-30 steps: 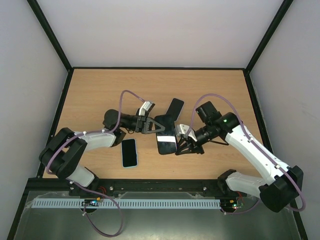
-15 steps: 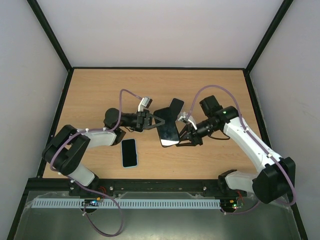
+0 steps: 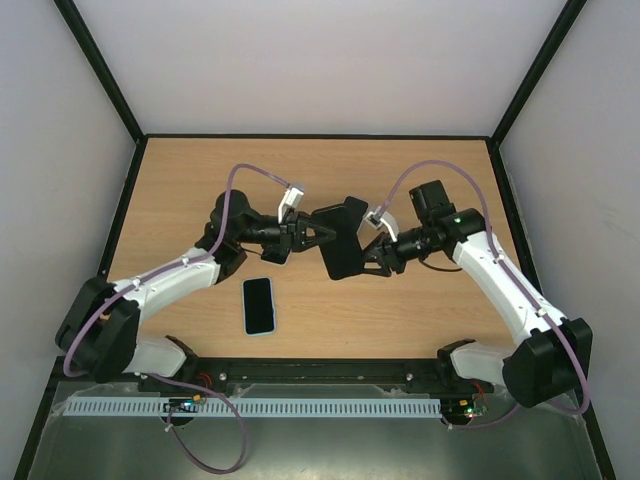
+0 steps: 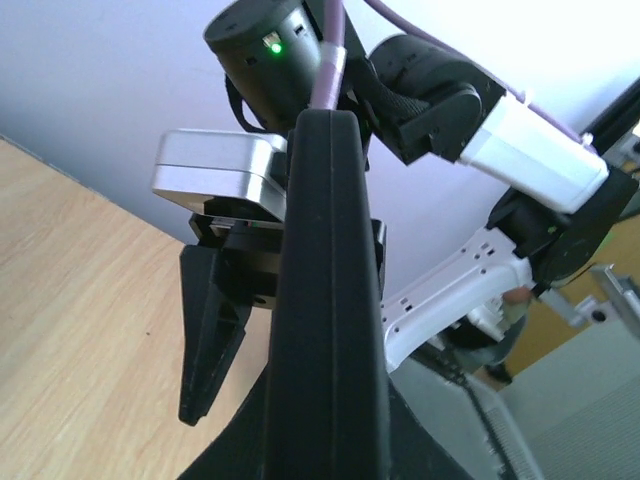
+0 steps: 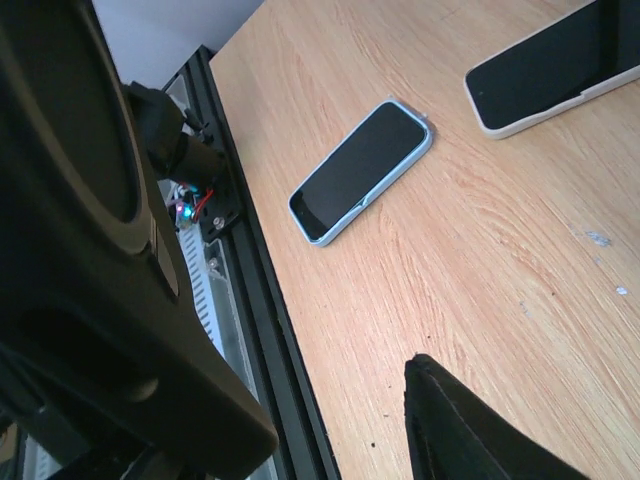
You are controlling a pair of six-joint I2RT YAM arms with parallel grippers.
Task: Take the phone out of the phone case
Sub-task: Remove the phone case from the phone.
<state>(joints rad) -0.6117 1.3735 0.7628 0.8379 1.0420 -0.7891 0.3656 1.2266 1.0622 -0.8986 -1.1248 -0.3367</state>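
Observation:
A black phone in its case (image 3: 340, 248) is held up off the wooden table (image 3: 200, 190) between both arms. My left gripper (image 3: 311, 237) is shut on its left end. In the left wrist view the phone (image 4: 325, 300) stands edge-on between my fingers. My right gripper (image 3: 369, 253) is at the phone's right end with its jaws apart. One right finger (image 4: 207, 340) shows beside the phone. In the right wrist view the dark case (image 5: 90, 260) fills the left side, and the other finger (image 5: 470, 430) stands well apart from it.
A phone in a light blue case (image 3: 258, 305) lies face up near the front edge; it also shows in the right wrist view (image 5: 360, 170). Another phone (image 3: 353, 208) lies behind the blue-cased one, cream-edged in the right wrist view (image 5: 560, 65). A black front rail (image 5: 260, 300) borders the table.
The held phone tipped, so its screen no longer faces up. Both grippers moved toward the far side with it.

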